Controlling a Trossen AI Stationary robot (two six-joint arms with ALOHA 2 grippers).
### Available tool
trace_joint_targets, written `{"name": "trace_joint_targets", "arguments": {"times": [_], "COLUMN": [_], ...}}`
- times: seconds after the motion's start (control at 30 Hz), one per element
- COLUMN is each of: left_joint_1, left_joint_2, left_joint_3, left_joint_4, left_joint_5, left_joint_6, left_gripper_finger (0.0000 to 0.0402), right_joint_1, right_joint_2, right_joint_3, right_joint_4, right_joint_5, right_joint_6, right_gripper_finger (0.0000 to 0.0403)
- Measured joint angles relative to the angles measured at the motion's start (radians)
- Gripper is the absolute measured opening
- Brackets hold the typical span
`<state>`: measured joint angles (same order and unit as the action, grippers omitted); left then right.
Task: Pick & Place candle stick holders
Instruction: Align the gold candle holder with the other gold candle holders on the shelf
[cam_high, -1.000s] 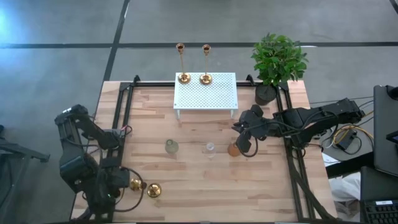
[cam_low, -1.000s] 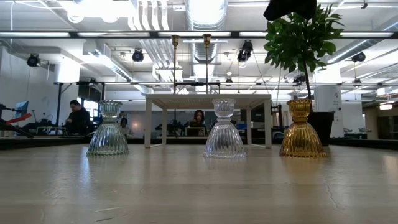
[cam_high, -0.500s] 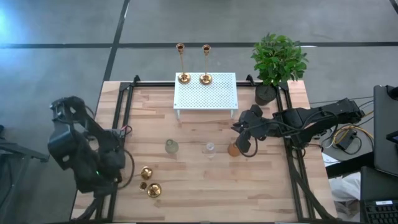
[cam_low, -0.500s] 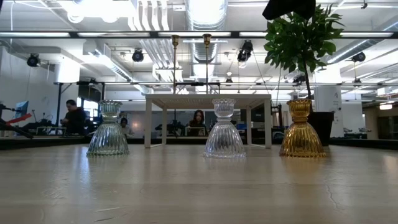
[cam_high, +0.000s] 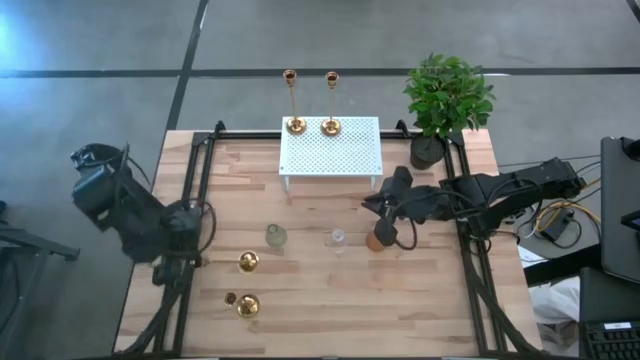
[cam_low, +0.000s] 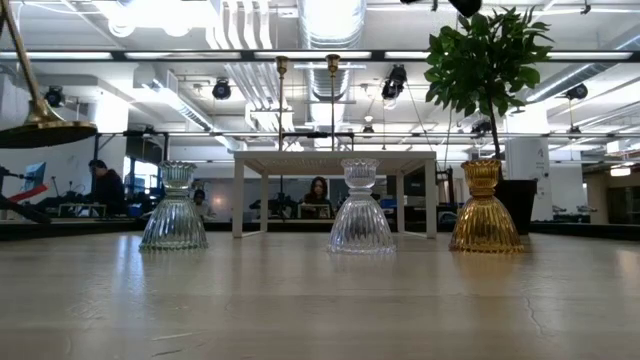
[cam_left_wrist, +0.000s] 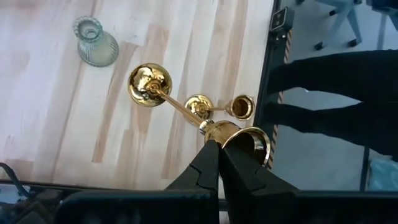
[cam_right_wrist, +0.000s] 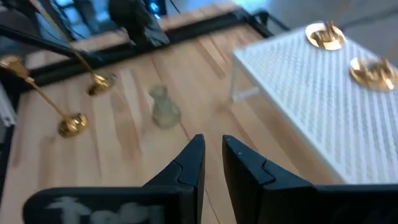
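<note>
Two gold candle stick holders (cam_high: 295, 125) (cam_high: 331, 127) stand by their bases on the white perforated rack (cam_high: 330, 155). A third (cam_high: 247, 305) stands on its base on the wood near the front left. The fourth (cam_high: 248, 262) is lifted, and my left gripper (cam_left_wrist: 217, 152) is shut on it, at the table's left (cam_high: 198, 260). Its round base (cam_low: 45, 130) shows high in the low view. My right gripper (cam_right_wrist: 211, 149) hovers near the amber glass holder (cam_high: 375, 240), fingers a little apart with nothing between them. My left gripper pinches the candle stick holder's top cup (cam_left_wrist: 208, 127) by its wall, at the rim, between its two fingers. The fingers slant down from the table's left side and their tips are on the top cup. The holder hangs clear of the table, tilted, its base (cam_left_wrist: 149, 84) lowest and farthest from the gripper.
Three ribbed glass holders stand in a row mid-table: greenish (cam_high: 276, 236), clear (cam_high: 338, 238) and amber. A potted plant (cam_high: 447, 95) stands at the back right beside the rack. Black rails (cam_high: 205, 190) run along both table sides. People sit in the room beyond.
My left gripper has risen and gone from the near left corner toward the far edge, turning as it went. The candle stick holder went with it, lifted clear from beside the standing one, and its base now shows in the low view. My right gripper has tipped slightly.
</note>
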<state>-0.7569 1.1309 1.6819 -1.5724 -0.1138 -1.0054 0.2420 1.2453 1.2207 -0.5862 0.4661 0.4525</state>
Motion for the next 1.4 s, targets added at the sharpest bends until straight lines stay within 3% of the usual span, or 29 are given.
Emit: {"name": "trace_joint_targets", "arguments": {"times": [0.13, 0.3, 0.57, 0.73, 1.03, 1.4], "left_joint_1": [0.157, 0.358, 0.573, 0.625, 0.662, 0.75], "left_joint_2": [0.004, 0.058, 0.187, 0.26, 0.375, 0.495], "left_joint_3": [0.001, 0.013, 0.172, 0.271, 0.36, 0.462], "left_joint_4": [0.0, -0.002, 0.004, 0.001, 0.001, 0.001], "left_joint_5": [0.106, 0.272, 0.395, 0.442, 0.466, 0.529], "left_joint_6": [0.139, 0.363, 0.644, 0.718, 0.803, 0.911], "left_gripper_finger": [0.0007, 0.0007, 0.0007, 0.0007, 0.0007, 0.0007], "right_joint_1": [0.0, 0.0, -0.001, 0.0, 0.0, 0.002], "right_joint_2": [0.003, 0.053, 0.168, 0.24, 0.311, 0.411], "right_joint_3": [0.0, 0.0, 0.0, 0.0, 0.0, 0.121], "right_joint_4": [0.114, 0.256, 0.402, 0.522, 0.67, 0.619], "right_joint_5": [-0.023, -0.03, -0.052, -0.142, -0.212, -0.24], "right_joint_6": [-0.097, -0.168, -0.2, -0.195, -0.193, -0.231], "right_gripper_finger": [0.0058, 0.0094, 0.0172, 0.0195, 0.0185, 0.0169]}}
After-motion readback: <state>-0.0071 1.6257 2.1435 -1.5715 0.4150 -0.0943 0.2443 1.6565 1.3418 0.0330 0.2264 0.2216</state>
